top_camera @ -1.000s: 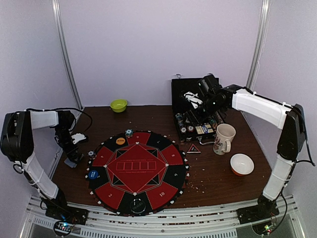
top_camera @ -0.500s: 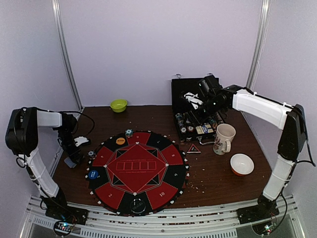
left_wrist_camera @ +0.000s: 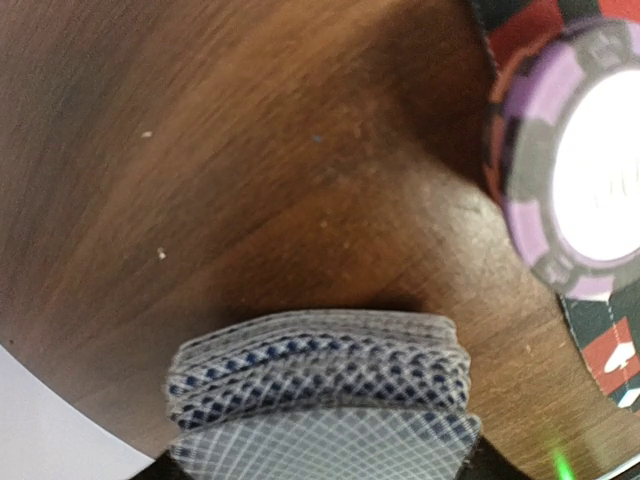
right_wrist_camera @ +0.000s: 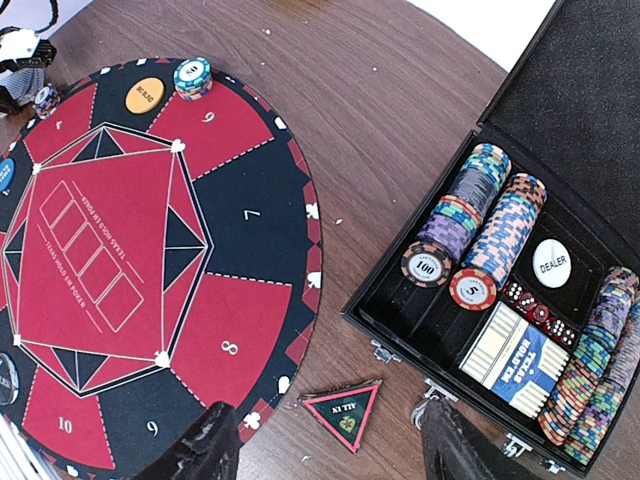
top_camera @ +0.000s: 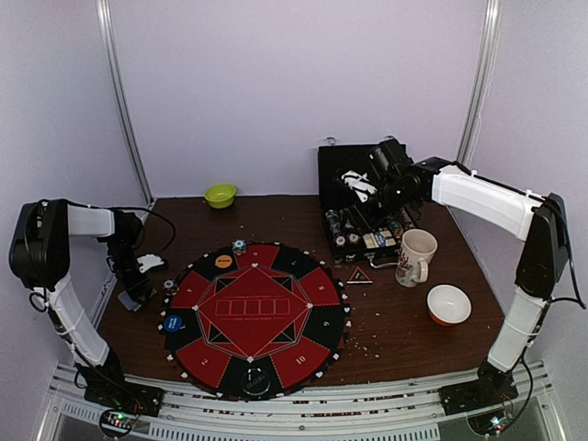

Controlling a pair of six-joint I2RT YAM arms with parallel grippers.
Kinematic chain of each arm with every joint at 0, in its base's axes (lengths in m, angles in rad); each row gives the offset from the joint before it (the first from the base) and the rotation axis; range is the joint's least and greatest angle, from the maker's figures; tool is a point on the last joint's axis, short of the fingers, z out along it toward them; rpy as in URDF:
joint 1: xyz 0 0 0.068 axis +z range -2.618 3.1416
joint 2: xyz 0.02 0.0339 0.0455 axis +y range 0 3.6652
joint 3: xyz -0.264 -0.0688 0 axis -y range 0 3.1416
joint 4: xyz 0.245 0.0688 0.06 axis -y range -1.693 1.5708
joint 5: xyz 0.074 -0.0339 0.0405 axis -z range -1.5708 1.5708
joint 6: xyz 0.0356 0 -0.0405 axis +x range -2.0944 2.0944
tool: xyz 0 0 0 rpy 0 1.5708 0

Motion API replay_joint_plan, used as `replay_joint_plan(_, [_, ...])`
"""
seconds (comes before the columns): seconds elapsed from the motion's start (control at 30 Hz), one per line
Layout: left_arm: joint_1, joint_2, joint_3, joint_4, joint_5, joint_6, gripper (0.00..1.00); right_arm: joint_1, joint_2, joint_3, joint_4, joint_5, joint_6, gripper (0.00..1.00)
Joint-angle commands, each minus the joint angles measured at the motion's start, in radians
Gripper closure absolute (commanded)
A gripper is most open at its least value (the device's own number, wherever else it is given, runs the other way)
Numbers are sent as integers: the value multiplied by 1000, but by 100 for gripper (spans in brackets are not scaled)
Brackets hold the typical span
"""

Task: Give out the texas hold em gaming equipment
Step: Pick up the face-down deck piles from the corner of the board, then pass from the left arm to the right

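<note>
My left gripper (top_camera: 134, 287) is low at the left edge of the round poker mat (top_camera: 303, 317), shut on a deck of grey-blue-backed cards (left_wrist_camera: 320, 390). A purple striped chip (left_wrist_camera: 575, 170) lies just beyond the deck on the mat's rim. My right gripper (right_wrist_camera: 330, 455) is open and empty, high above the open black case (right_wrist_camera: 600, 150) of chip rows (right_wrist_camera: 505, 235). The red-black triangle (right_wrist_camera: 345, 408) lies on the table below it. On the mat are an orange disc (top_camera: 223, 261), a blue disc (top_camera: 173, 322), a clear disc (top_camera: 256, 381) and a chip stack (top_camera: 239, 246).
A white mug (top_camera: 415, 257) and an orange bowl (top_camera: 449, 304) stand right of the mat. A green bowl (top_camera: 220, 195) is at the back. The case also holds a boxed card deck (right_wrist_camera: 520, 352), red dice and a white dealer button (right_wrist_camera: 551, 262).
The left arm's upper links have swung a little, and the gripper with the cards has stayed at the mat's left edge. The right arm has not moved.
</note>
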State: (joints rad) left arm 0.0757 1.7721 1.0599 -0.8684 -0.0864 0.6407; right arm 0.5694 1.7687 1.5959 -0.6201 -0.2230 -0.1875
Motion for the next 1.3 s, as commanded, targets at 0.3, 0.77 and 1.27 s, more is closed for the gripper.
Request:
replay_joint_plan(0.3, [-7, -126, 80, -45, -24, 2, 45, -5, -68, 7, 19, -91, 70, 35])
replay_joint_plan(0.77, [-510, -152, 544, -336, -32, 14, 46, -71, -31, -111, 574, -466, 803, 37])
replay_joint_plan(1.27, [-733, -72, 657, -331, 6, 86, 46, 194, 347, 4, 1184, -596, 1294, 26])
